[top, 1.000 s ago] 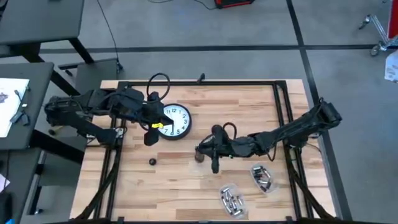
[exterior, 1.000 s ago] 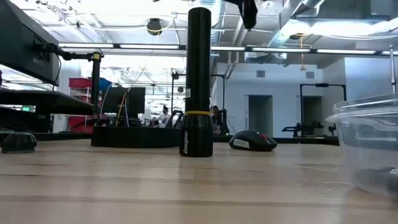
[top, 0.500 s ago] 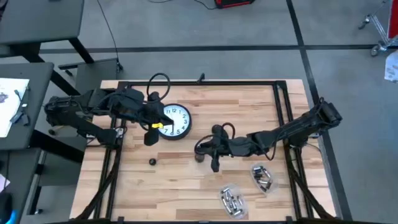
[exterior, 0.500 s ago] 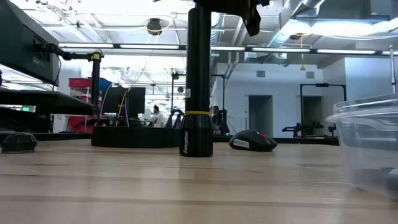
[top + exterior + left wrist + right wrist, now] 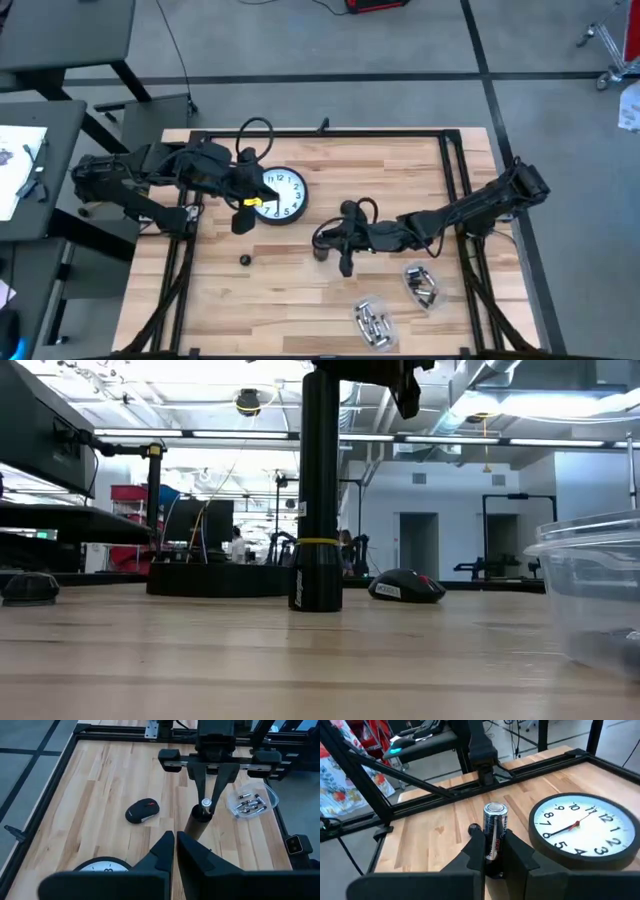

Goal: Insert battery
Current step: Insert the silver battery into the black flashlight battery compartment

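Right end effector [image 5: 492,851] first: its fingers are clamped on a battery [image 5: 494,831], held upright, silver cap showing above the fingertips. In the left wrist view that same end effector [image 5: 207,806] hangs directly over the flashlight [image 5: 197,820], the battery [image 5: 205,802] sitting right at the open mouth of the tube. From overhead, the right end effector [image 5: 330,243] is mid-worktop, over the flashlight [image 5: 321,252], just in front of the clock [image 5: 279,193]. At worktop level the flashlight [image 5: 319,490] stands upright on its wider end, yellow ring above the base, with the end effector's dark body across its upper end; whether the battery has entered the tube cannot be told.

Left end effector [image 5: 175,851]: fingers pressed together, holding nothing, poised above the clock's edge [image 5: 105,866]. Overhead it sits at the clock's left side [image 5: 243,196].

Against the frame from a second ago: the right end effector has come down. Back then the flashlight's top stood clear in the low view with only a fingertip above it; now the gripper body caps it. In the last half second, hardly any shift at all. The left arm has not moved.

Elsewhere on the worktop [image 5: 300,300]: a mouse [image 5: 142,811], a small cap [image 5: 244,260], and two clear tubs of batteries [image 5: 424,284] [image 5: 371,322].
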Tool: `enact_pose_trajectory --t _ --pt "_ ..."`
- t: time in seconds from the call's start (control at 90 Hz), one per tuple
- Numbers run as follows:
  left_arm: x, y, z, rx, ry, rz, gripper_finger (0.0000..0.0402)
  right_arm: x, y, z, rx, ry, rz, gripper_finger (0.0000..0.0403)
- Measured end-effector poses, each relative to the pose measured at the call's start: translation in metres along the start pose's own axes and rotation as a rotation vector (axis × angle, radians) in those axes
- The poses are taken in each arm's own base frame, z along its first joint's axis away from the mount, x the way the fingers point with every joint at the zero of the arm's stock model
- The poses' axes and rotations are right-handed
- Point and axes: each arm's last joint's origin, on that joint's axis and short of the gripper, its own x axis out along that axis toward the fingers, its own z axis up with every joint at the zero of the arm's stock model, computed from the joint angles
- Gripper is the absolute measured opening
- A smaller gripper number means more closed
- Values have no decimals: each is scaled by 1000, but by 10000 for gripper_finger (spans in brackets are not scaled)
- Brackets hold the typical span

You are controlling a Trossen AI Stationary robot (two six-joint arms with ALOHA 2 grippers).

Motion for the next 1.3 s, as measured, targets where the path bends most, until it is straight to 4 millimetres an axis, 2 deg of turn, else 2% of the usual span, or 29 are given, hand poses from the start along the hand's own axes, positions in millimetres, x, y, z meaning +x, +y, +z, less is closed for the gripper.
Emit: enact_pose_trajectory --t 0.611,0.733,1.3 --pt "0 0 0 4 0 1 0 -1 0 0 51 6 -6 24" --pt "0 0 0 4 0 1 0 0 1 0 -19 -4 -1 24" --pt "0 0 0 9 0 1 0 3 2 -4 -49 18 20 24"
